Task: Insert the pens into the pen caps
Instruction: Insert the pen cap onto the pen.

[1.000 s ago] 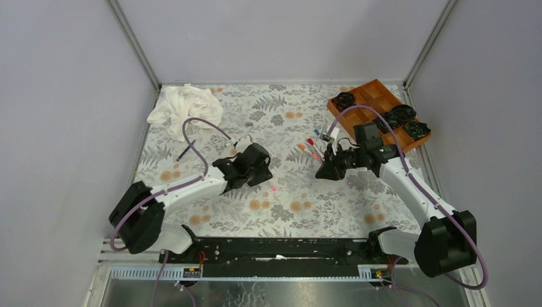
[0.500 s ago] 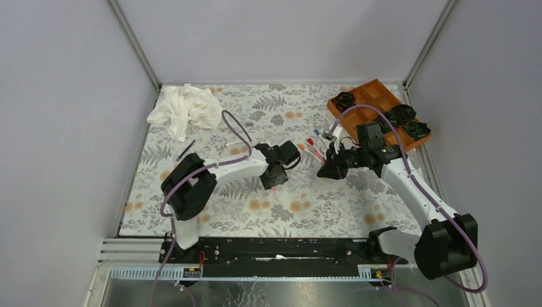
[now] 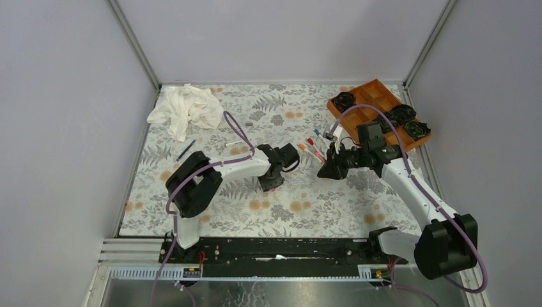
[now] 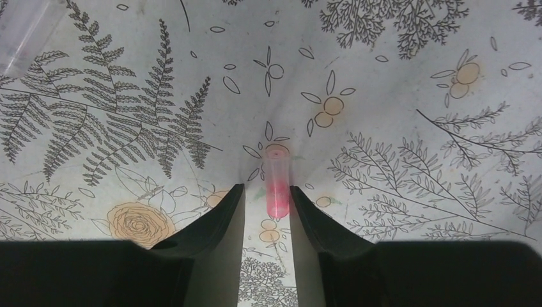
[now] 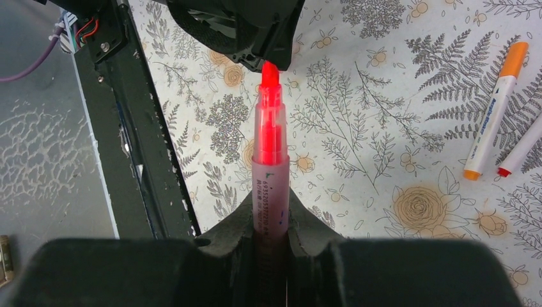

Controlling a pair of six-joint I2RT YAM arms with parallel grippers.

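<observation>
Floral desk [image 3: 319, 214], middle bare, edges far: left gripper [image 4: 267, 189] narrowly parted astride pink cap [image 4: 277, 179]; right gripper [image 5: 270, 206] clamping pink pen [image 5: 271, 137].

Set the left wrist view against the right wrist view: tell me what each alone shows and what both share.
Left wrist only: a pink cap lying between the fingers of the open left tool. Right wrist only: the right tool shut on a red pen, an orange pen lying off to the side, and a black rail. Both: the floral cloth.
</observation>
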